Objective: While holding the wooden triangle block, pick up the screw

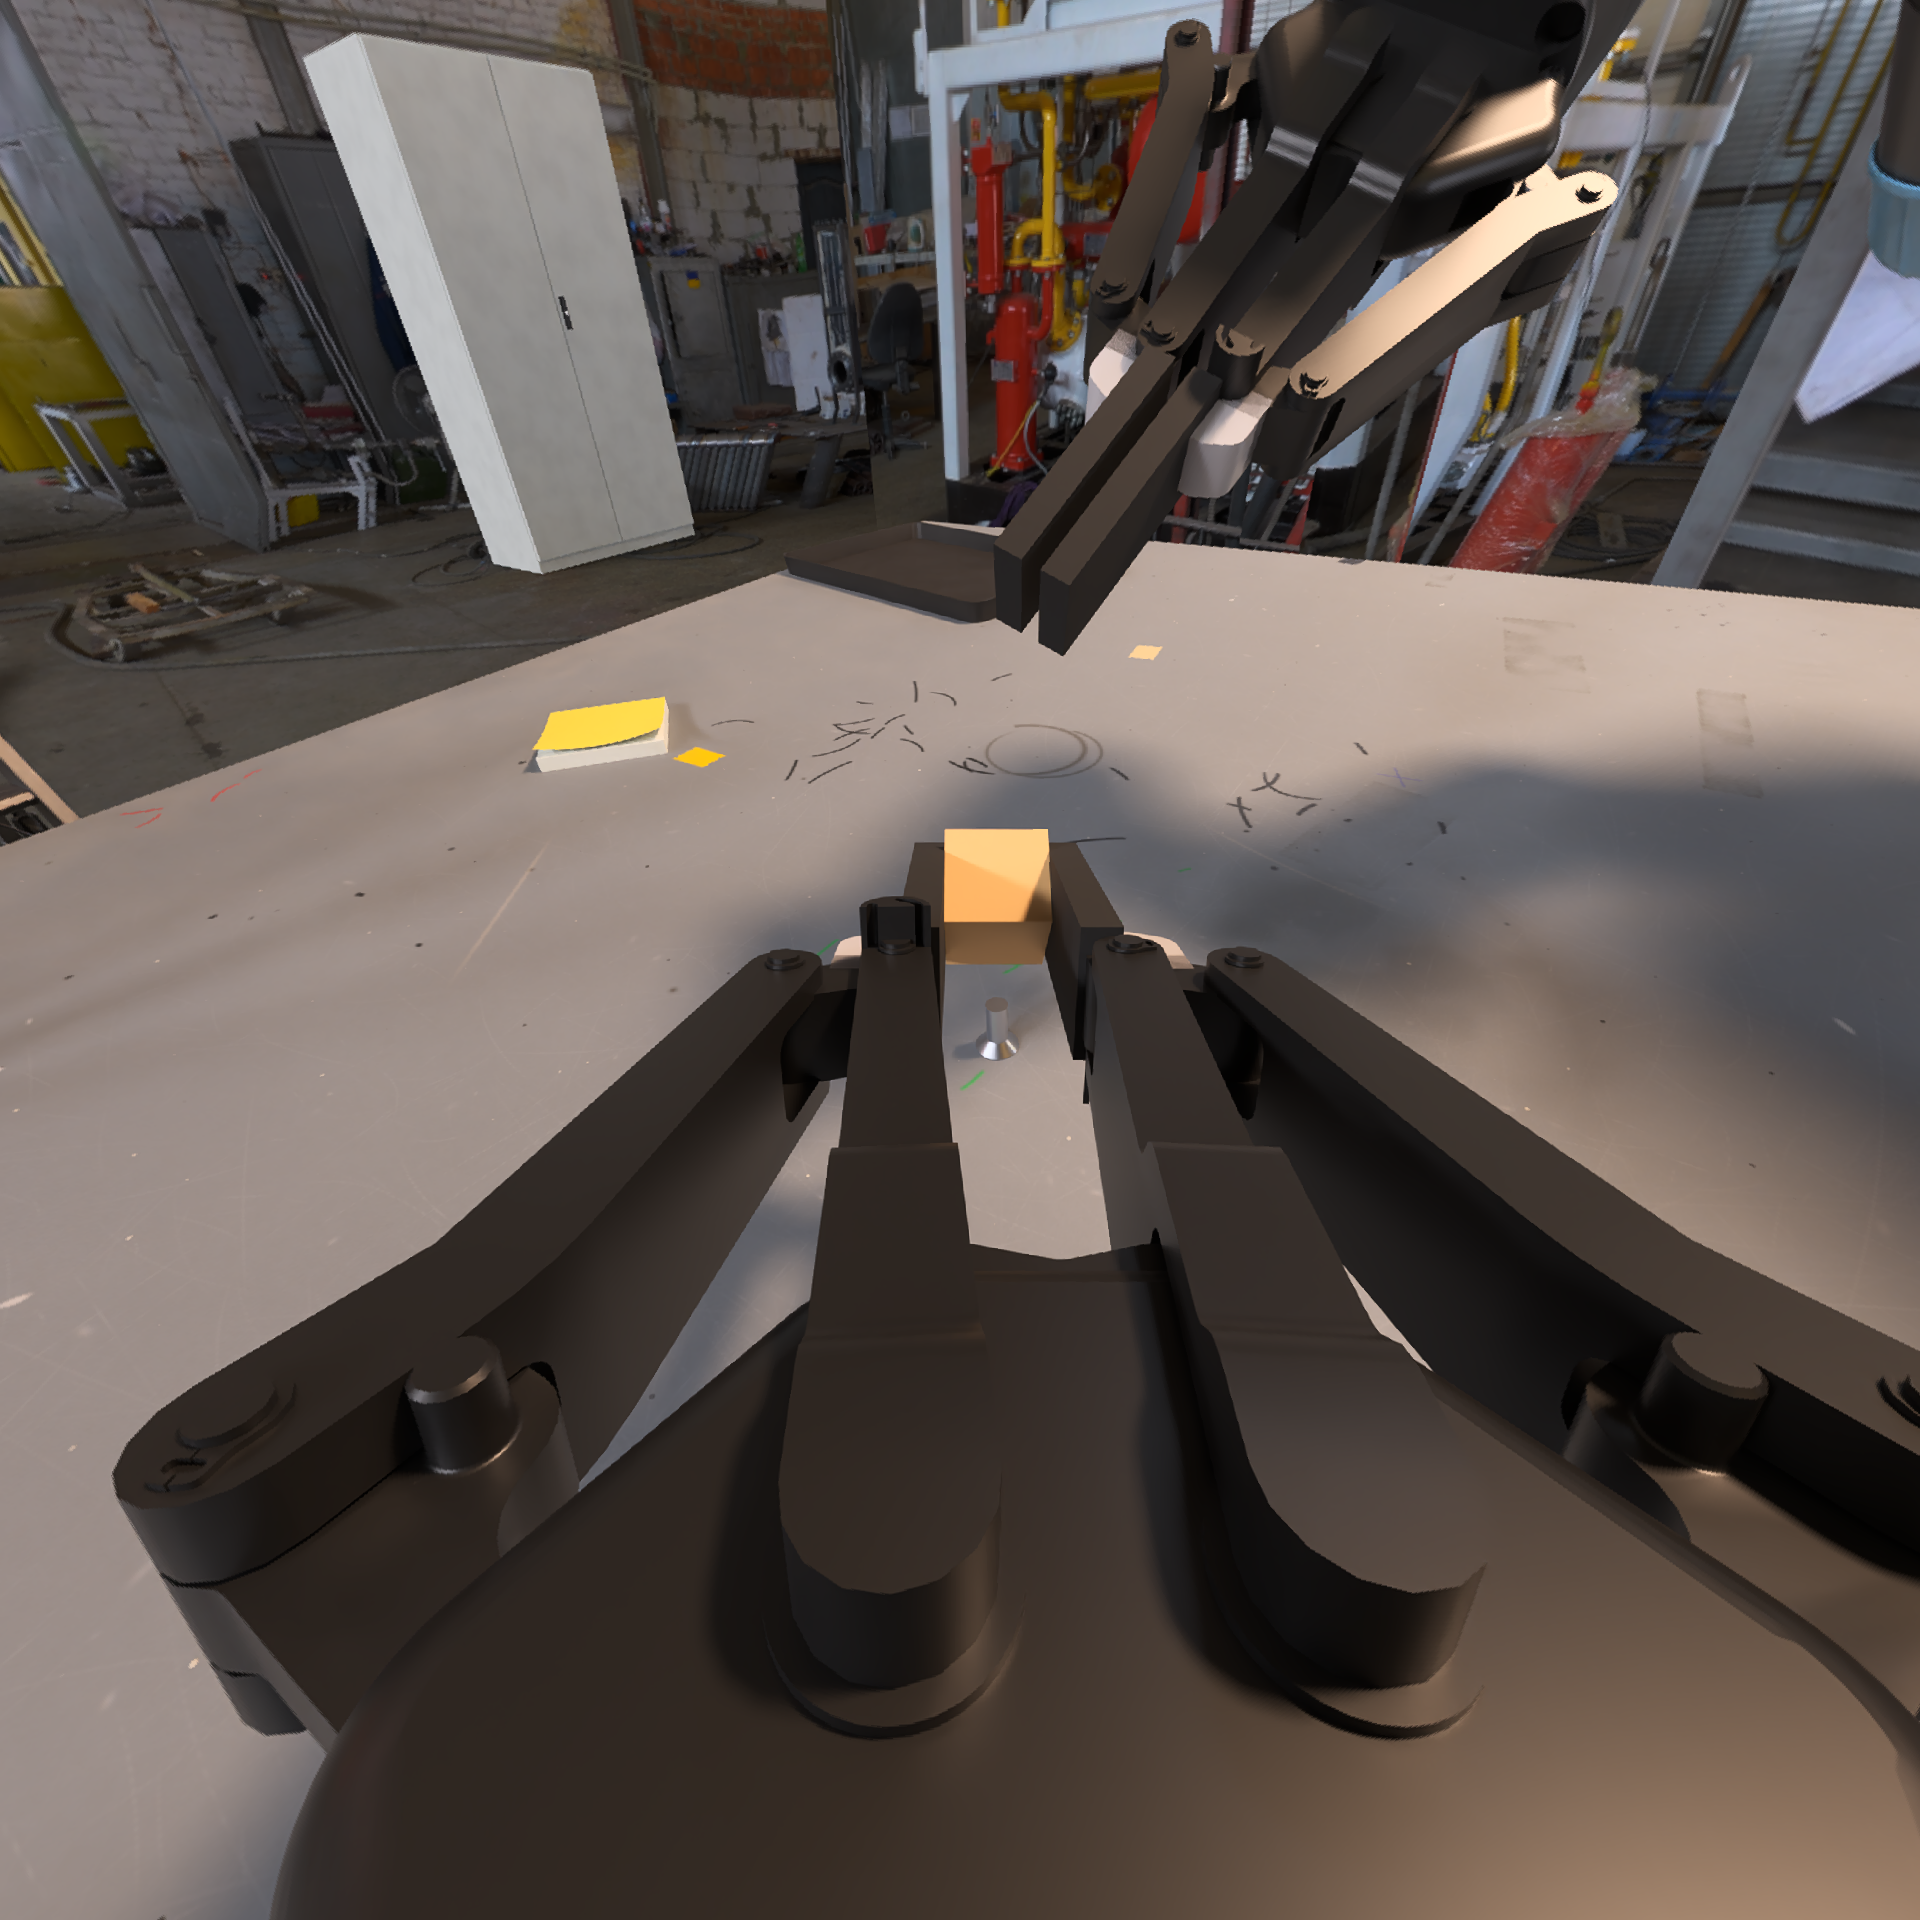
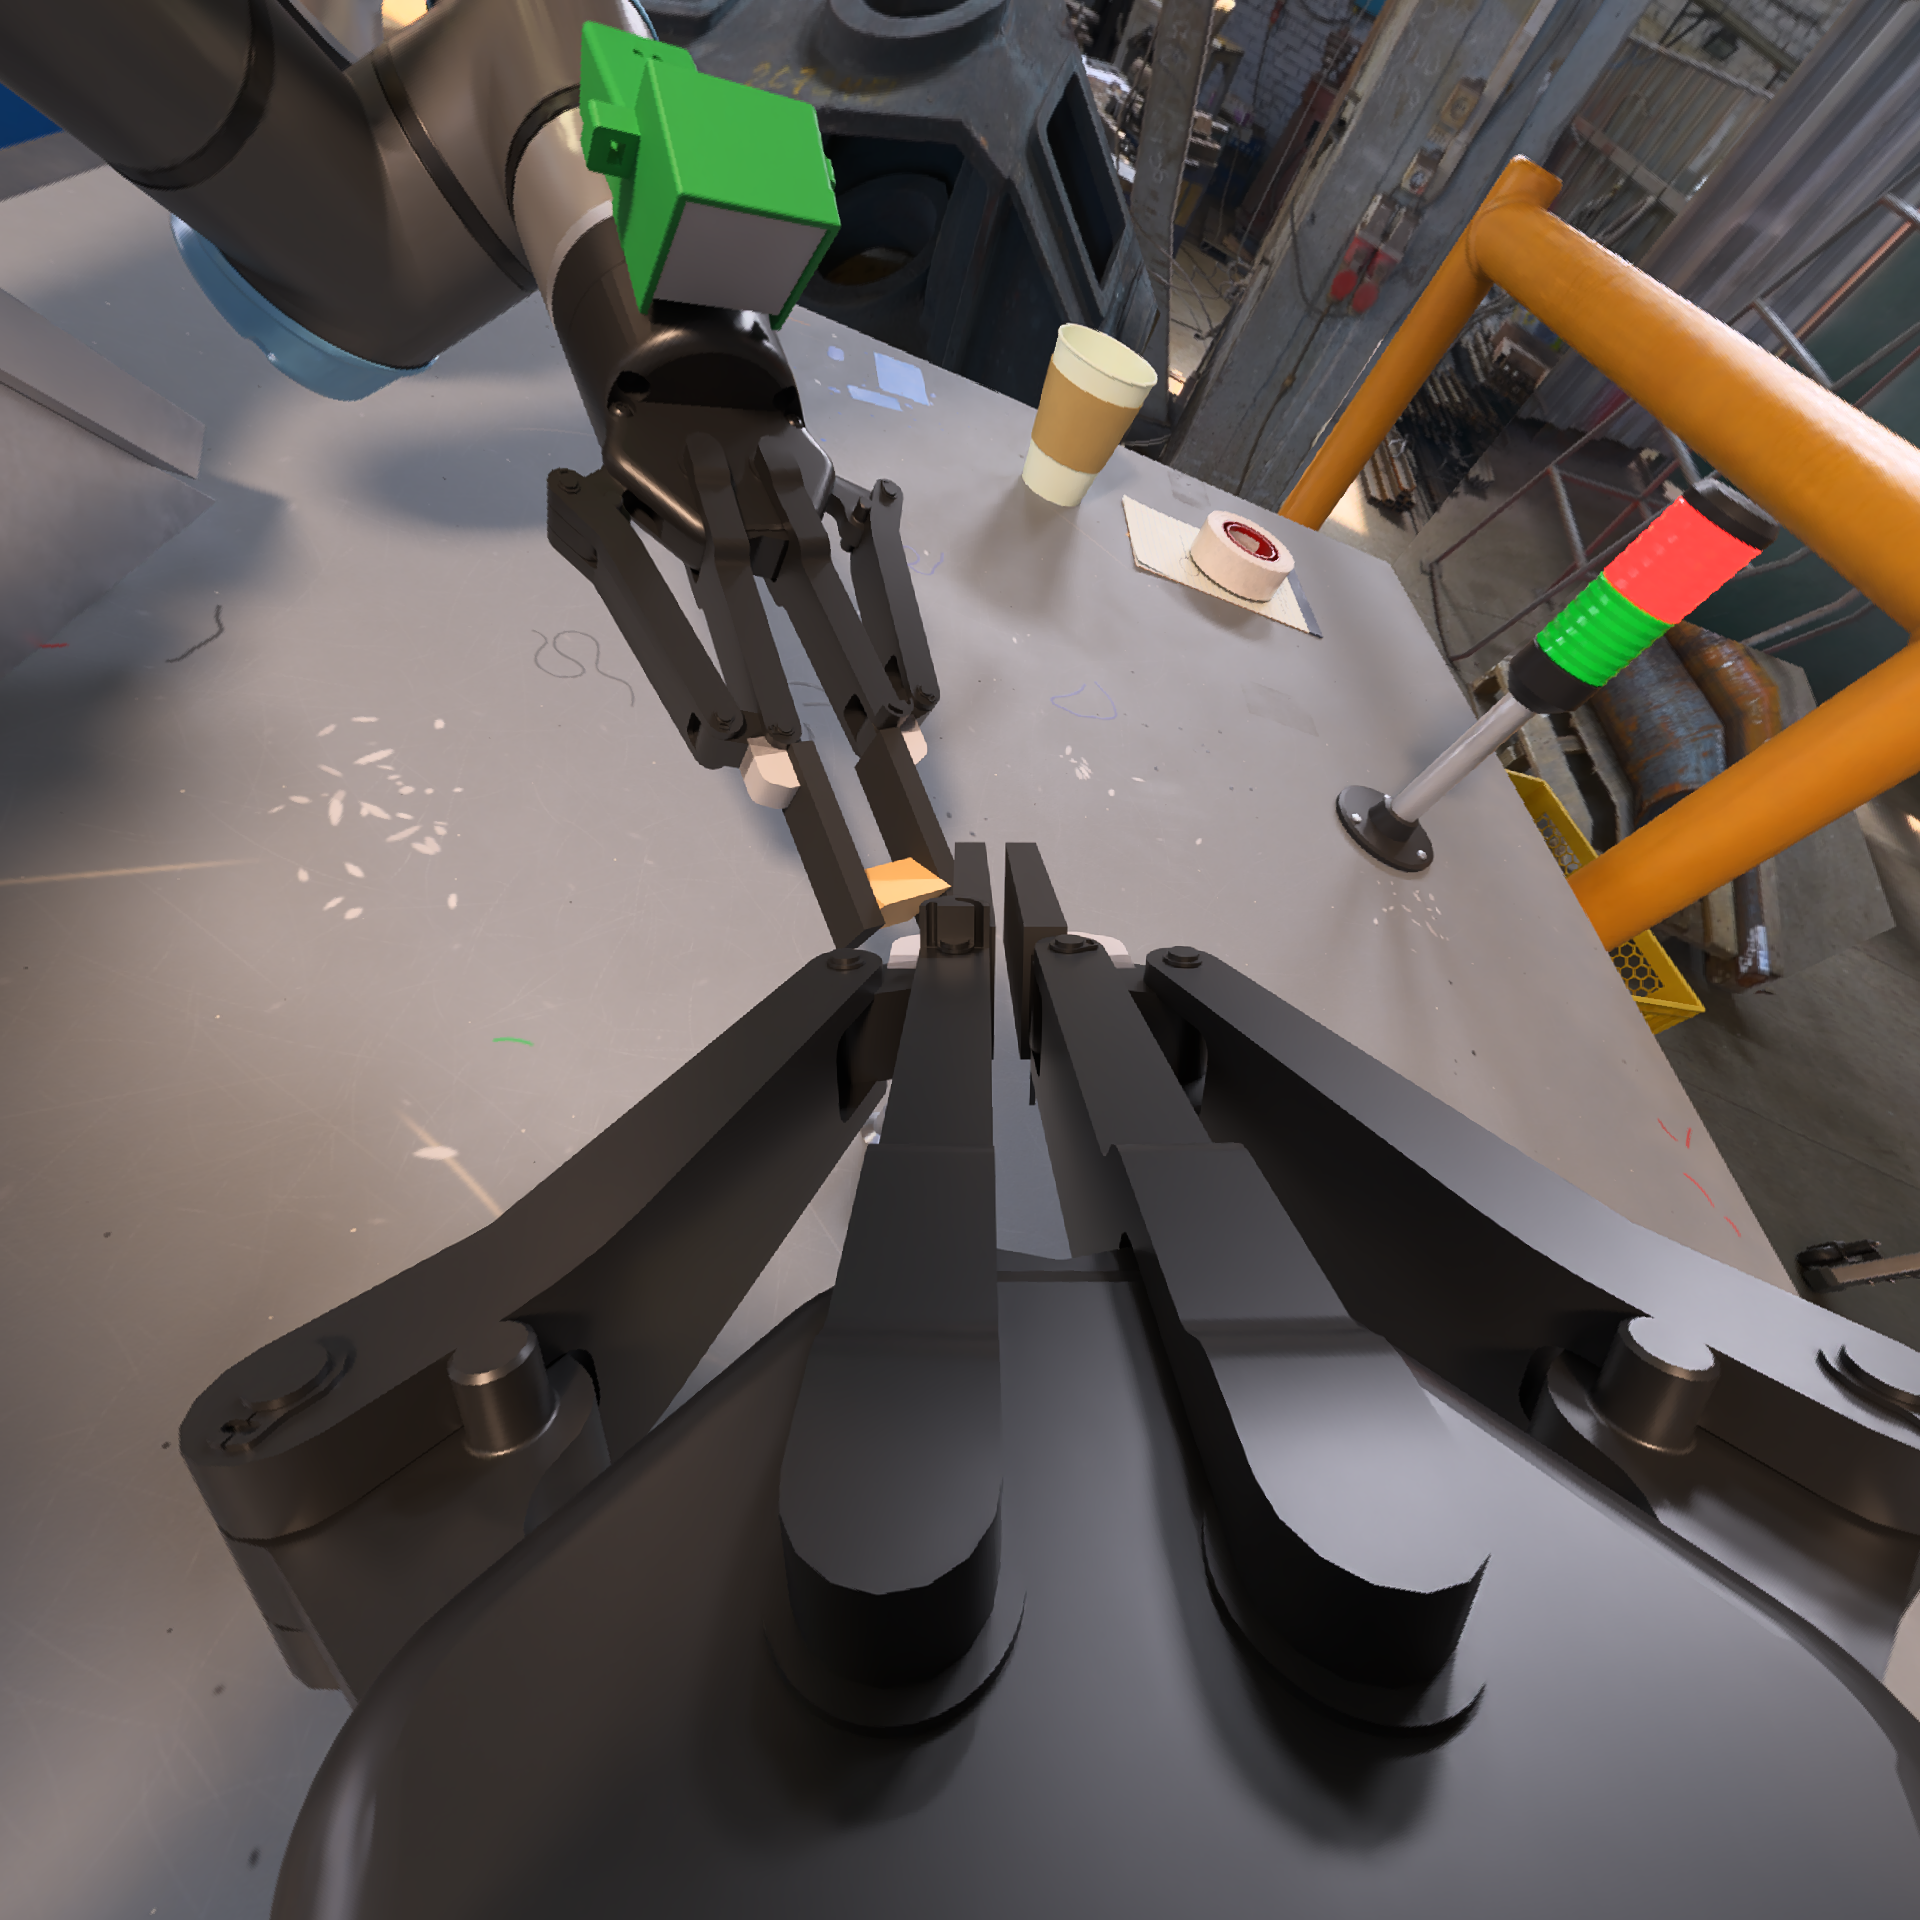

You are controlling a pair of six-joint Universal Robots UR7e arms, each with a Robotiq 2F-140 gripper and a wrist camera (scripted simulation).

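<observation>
Left gripper (image 1: 995, 894), own wrist view: closing narrowly on the wooden triangle block (image 1: 994, 889), pinching it between both fingertips and holding it clear of the grey table (image 1: 312, 1039). Screw (image 1: 997, 1031): standing head-down, shaft up, on the table beneath the held block, showing in the gap between the left fingers; touching neither finger.

Right gripper (image 1: 1039, 613), same view: hanging tilted above the far side of the table, fingers drawn almost together, gripping nothing. Resting farther out: a yellow notepad (image 1: 603, 730) at far left, with a small yellow scrap (image 1: 698, 757) just beside it; a dark tray (image 1: 894, 566) at the far table edge; a white cabinet (image 1: 499, 301) standing on the floor beyond.

Right wrist view: right gripper (image 2: 997, 883) showing only a thin slit between its fingers, nothing lying within it. Just left of its tips, left gripper (image 2: 899, 883) reaching down from the upper left, carrying the orange-tan block (image 2: 904, 885) at its tips; a green box (image 2: 717, 177) sitting at that arm's wrist. Screw not showing here. Standing toward the far right of the table: a paper cup (image 2: 1086, 421), a tape roll (image 2: 1242, 556) lying on a cardboard square (image 2: 1153, 530), and a red-and-green signal light (image 2: 1631, 603) leaning on its post. An orange rail (image 2: 1714, 343) running beyond the right edge.
</observation>
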